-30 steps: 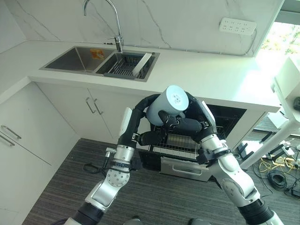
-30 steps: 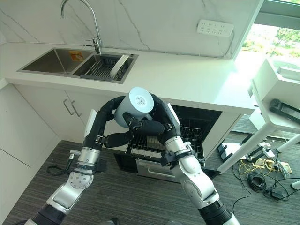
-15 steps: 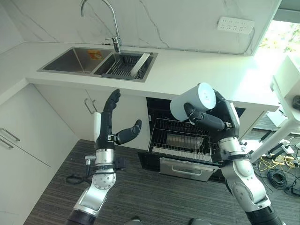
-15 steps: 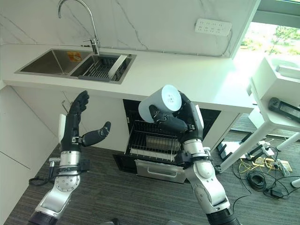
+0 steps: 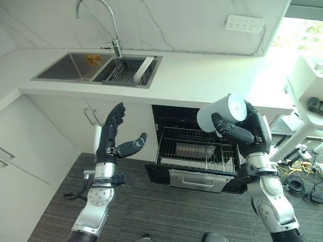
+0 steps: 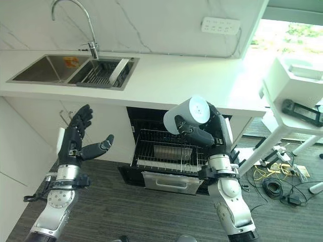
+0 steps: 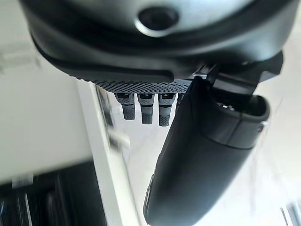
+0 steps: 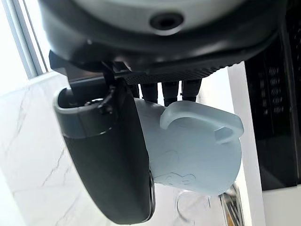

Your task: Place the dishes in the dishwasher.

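The right hand (image 5: 241, 132) curls round a pale blue mug (image 5: 222, 112) held high above the pulled-out dishwasher rack (image 5: 194, 151); a loose grip could drop it onto the wires; the left hand (image 5: 115, 139) hangs spread and empty.

The sink (image 5: 98, 69) sits in the counter (image 5: 202, 80) toward its left end, tap (image 5: 103, 22) behind it. Under the counter's right part the dishwasher (image 5: 197, 151) stands open, rack (image 5: 194, 151) drawn out; the mug (image 5: 222, 112) hangs above the rack's right side in the right hand (image 5: 242, 132), the left hand (image 5: 115, 138) before the cabinets (image 5: 75, 116) left of it
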`<state>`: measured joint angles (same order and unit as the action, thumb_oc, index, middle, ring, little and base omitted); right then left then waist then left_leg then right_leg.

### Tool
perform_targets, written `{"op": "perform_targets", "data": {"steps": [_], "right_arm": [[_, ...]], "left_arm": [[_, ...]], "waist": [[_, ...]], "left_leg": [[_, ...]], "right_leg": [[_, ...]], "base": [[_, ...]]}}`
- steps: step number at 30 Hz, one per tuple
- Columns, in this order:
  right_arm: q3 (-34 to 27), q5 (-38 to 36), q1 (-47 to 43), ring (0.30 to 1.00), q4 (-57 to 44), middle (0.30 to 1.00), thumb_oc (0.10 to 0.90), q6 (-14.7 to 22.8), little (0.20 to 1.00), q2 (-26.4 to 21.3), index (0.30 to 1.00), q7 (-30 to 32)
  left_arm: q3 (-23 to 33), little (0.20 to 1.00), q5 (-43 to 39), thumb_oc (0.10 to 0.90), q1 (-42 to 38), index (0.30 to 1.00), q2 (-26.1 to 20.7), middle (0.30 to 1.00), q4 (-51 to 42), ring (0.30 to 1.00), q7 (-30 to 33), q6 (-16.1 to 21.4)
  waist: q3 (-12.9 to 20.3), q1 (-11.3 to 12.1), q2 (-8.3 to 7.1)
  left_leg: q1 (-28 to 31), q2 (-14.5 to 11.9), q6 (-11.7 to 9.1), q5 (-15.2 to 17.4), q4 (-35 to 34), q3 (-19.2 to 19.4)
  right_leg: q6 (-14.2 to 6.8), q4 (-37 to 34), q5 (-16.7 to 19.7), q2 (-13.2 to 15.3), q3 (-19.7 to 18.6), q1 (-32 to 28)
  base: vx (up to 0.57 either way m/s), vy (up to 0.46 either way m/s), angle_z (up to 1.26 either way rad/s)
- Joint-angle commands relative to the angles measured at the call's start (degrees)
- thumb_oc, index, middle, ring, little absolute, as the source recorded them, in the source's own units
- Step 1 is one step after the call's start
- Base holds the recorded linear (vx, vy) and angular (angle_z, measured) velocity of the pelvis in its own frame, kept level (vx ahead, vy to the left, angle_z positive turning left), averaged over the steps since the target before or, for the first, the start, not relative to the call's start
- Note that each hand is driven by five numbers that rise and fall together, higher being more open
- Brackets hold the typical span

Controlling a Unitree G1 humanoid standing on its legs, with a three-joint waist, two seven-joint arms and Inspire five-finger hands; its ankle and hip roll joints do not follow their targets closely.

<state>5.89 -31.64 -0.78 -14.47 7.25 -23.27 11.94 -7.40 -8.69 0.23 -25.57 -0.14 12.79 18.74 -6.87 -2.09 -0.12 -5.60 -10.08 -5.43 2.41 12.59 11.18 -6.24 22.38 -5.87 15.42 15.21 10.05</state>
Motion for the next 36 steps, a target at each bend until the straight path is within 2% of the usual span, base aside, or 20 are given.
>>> {"op": "perform_targets", "data": {"steps": [1,6,13,18,21,23,27,28,36], "right_arm": [[-3.79,2.6,-6.36,0.3,-3.83,0.3,0.4,5.3,0.3,-1.18,0.3,-1.96],[-3.14,5.73,-9.36,0.3,-2.54,0.3,0.4,4.6,0.3,-3.93,0.3,-1.14],[-2.42,8.45,-14.66,0.3,-1.2,0.3,0.4,3.29,0.3,-7.8,0.3,-1.72],[-2.02,8.18,-21.39,0.3,-1.0,0.3,0.4,1.69,0.3,-12.34,0.3,-3.75],[-1.58,8.3,-26.5,0.3,-0.83,0.3,0.4,0.88,0.3,-13.03,0.3,-3.45],[-0.82,8.31,-29.21,0.3,-1.12,0.3,0.4,-0.26,0.3,-13.1,0.3,-4.02],[-0.63,8.76,-30.29,0.3,-1.3,0.3,0.4,-0.85,0.3,-13.38,0.3,-4.97],[-0.59,8.88,-31.22,0.3,-1.11,0.3,0.4,-1.14,0.3,-13.44,0.3,-5.7],[0.21,9.02,-33.25,0.3,-2.13,0.3,0.4,-3.05,0.3,-12.78,0.3,-6.89]], "left_arm": [[-0.93,0.9,-1.09,0.8,-8.41,0.9,-2.85,0.9,-6.19,0.9,-5.64,-0.72],[-5.99,0.9,-0.44,0.8,-13.17,0.9,-5.86,0.9,-5.98,0.9,-11.35,-5.1],[-11.13,0.9,-1.1,0.8,-19.84,0.9,-8.76,0.9,-4.4,0.9,-16.11,-10.15],[-13.55,0.9,0.02,0.8,-26.95,0.9,-11.57,0.9,1.86,0.9,-14.06,-13.52],[-14.43,0.9,1.64,0.8,-32.32,0.9,-12.53,0.9,6.32,0.9,-12.23,-14.29],[-15.31,0.9,5.95,0.8,-36.57,0.9,-13.31,0.9,9.56,0.9,-9.28,-15.28],[-15.33,0.9,8.27,0.8,-38.85,0.9,-13.8,0.9,10.8,0.9,-8.7,-17.86],[-16.02,0.9,8.72,0.8,-39.73,0.9,-13.37,0.9,12.53,0.9,-9.33,-20.17],[-18.91,0.9,8.18,0.8,-41.17,0.9,-11.32,0.9,18.91,0.9,-12.83,-25.32]], "waist": [[0.48,-0.07,0.19],[-1.98,-1.71,1.12],[-4.43,-3.48,1.9],[-7.37,-5.11,2.41],[-9.88,-5.55,2.43],[-11.34,-6.17,2.5],[-11.69,-6.09,2.52],[-11.78,-6.06,2.52],[-11.73,-6.1,2.4]], "left_leg": [[1.18,-2.79,0.05,9.39,4.6,-1.36],[-1.15,-3.27,0.08,8.51,4.6,-0.79],[-2.87,-3.75,-0.03,7.7,4.6,0.17],[-4.78,-4.07,-0.49,7.04,4.6,1.03],[-7.03,-4.21,-0.84,6.28,4.6,0.94],[-7.55,-4.15,-0.9,6.34,4.6,1.34],[-8.38,-4.19,-0.96,5.63,4.6,1.59],[-8.48,-4.21,-1.08,5.5,4.6,1.59],[-8.01,-4.42,-1.31,5.86,4.6,1.85]], "right_leg": [[-3.52,-5.19,-2.19,-0.21,-2.14,-3.19],[-3.5,-5.19,-1.23,-0.97,-4.47,0.14],[-3.42,-5.19,-0.37,-1.56,-6.39,2.68],[-3.11,-5.19,0.12,-1.82,-7.78,5.09],[-2.83,-5.19,0.66,-1.77,-8.15,7.13],[-2.79,-5.19,0.36,-1.77,-8.49,7.59],[-2.54,-5.19,0.67,-1.73,-8.37,8.23],[-2.51,-5.19,0.61,-1.7,-8.13,8.15],[-2.66,-5.19,-0.1,-1.8,-7.82,7.42]], "base": [[-0.01,-0.027,-0.19],[-0.08,-0.01,-0.18],[-0.07,0.019,-0.14],[-0.11,0.05,-0.1],[-0.22,0.044,-0.15],[-0.17,0.081,-0.06],[-0.05,0.029,0.0],[0.0,0.0,0.0],[0.0,0.0,0.0]]}}
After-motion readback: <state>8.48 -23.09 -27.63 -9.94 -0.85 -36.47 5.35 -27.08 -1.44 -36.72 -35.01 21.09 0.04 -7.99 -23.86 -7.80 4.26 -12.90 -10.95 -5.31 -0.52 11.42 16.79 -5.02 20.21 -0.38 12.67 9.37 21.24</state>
